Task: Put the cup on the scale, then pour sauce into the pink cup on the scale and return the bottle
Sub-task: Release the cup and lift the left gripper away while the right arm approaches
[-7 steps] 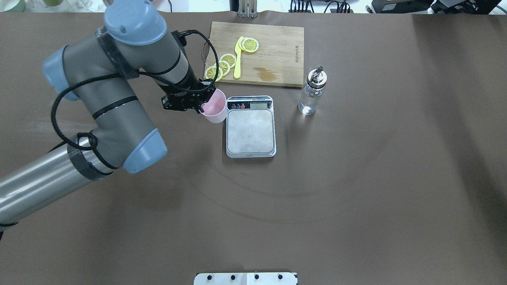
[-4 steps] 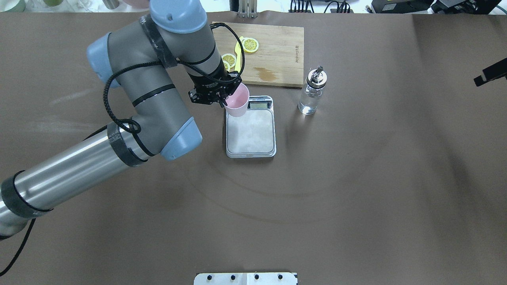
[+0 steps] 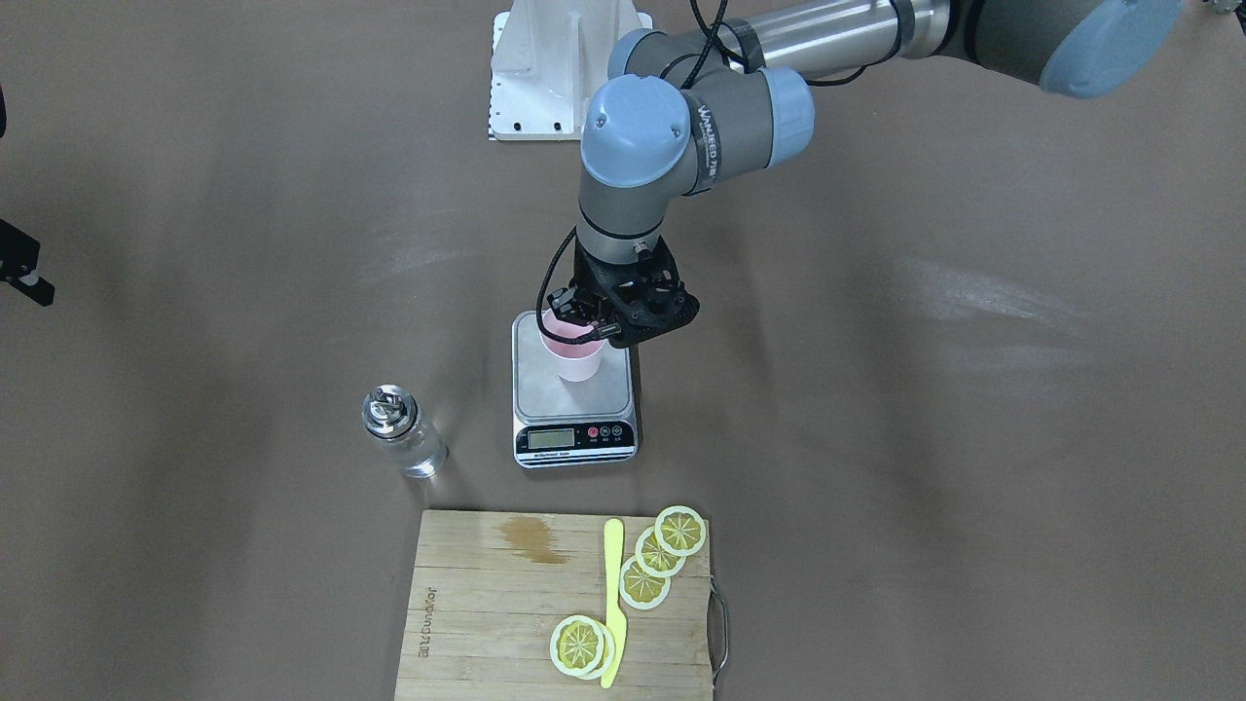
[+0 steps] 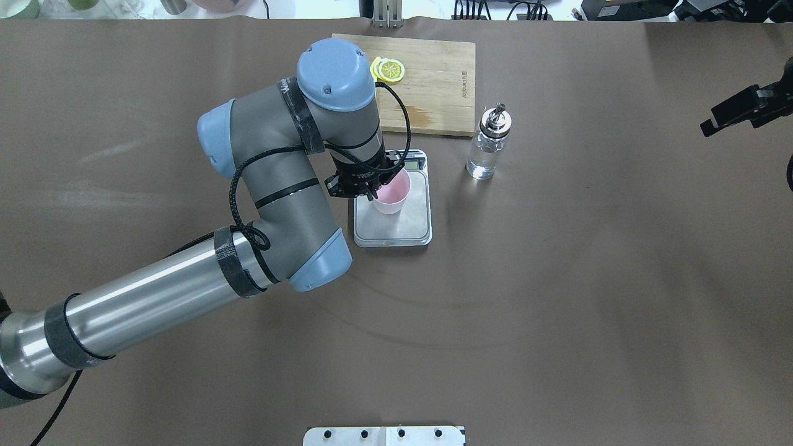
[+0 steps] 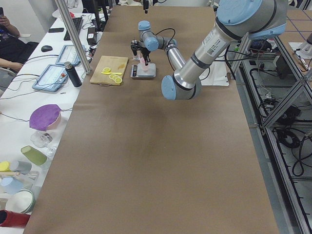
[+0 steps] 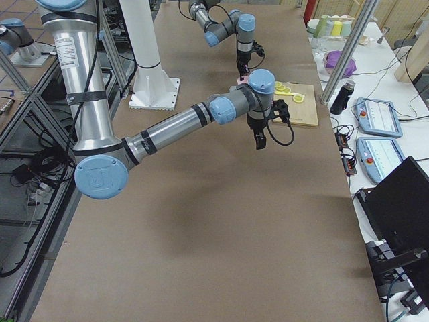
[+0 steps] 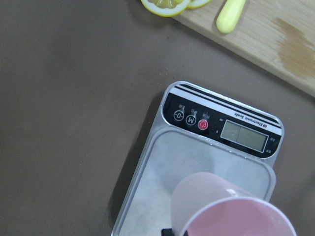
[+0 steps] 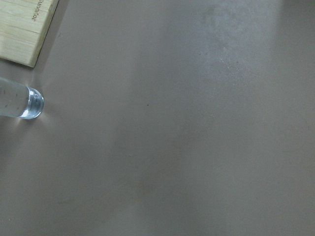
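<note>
My left gripper (image 4: 373,186) is shut on the rim of the pale pink cup (image 4: 391,196) and holds it upright over the steel platform of the scale (image 4: 399,229). I cannot tell whether the cup's base touches the platform. The cup (image 3: 574,356) and the scale (image 3: 574,401) also show in the front view, and the left wrist view shows the cup (image 7: 231,209) above the scale (image 7: 192,162). The clear glass bottle (image 4: 488,145) with a silver cap stands on the table right of the scale, with clear sauce in it. My right gripper (image 4: 722,121) is at the far right edge, well away from the bottle; it is open.
A wooden cutting board (image 4: 433,80) lies behind the scale, with lemon slices (image 4: 390,69) and a yellow knife (image 3: 613,584) on it. The bottle's base (image 8: 29,102) shows at the left edge of the right wrist view. The table has a smooth brown top.
My left arm has carried the cup to the right, from beside the scale's left edge to over its platform. My right gripper has come into view at the right edge.
</note>
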Action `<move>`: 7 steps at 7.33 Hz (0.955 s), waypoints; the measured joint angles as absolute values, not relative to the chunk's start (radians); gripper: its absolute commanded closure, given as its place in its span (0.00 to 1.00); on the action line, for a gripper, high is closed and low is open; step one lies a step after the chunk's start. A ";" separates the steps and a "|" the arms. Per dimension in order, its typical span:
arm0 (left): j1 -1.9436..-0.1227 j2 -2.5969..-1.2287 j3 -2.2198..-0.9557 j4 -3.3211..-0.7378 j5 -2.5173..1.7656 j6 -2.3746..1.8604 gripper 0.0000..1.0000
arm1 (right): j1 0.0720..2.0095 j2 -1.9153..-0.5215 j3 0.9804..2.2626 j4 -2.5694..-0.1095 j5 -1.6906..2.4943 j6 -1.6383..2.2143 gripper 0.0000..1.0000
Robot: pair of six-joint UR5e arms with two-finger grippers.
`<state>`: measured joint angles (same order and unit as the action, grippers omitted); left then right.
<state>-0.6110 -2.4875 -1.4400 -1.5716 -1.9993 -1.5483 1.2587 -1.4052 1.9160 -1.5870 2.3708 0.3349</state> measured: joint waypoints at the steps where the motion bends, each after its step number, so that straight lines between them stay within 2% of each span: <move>1: -0.607 -2.487 -1.438 -1.575 -1.996 -1.548 0.02 | 1.256 -1.400 1.923 -1.597 2.375 0.336 0.00; 5: -0.690 -2.476 -1.472 -1.591 -2.064 -1.526 0.01 | 1.218 -1.350 1.933 -1.599 2.369 0.332 0.00; 7: -0.752 -2.421 -1.558 -1.528 -2.109 -1.462 0.01 | 1.149 -1.308 1.986 -1.592 2.290 0.334 0.00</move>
<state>-0.7517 -2.4215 -1.5582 -1.5281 -2.1086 -1.4616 1.1487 -1.3080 1.9864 -1.5924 2.2898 0.3337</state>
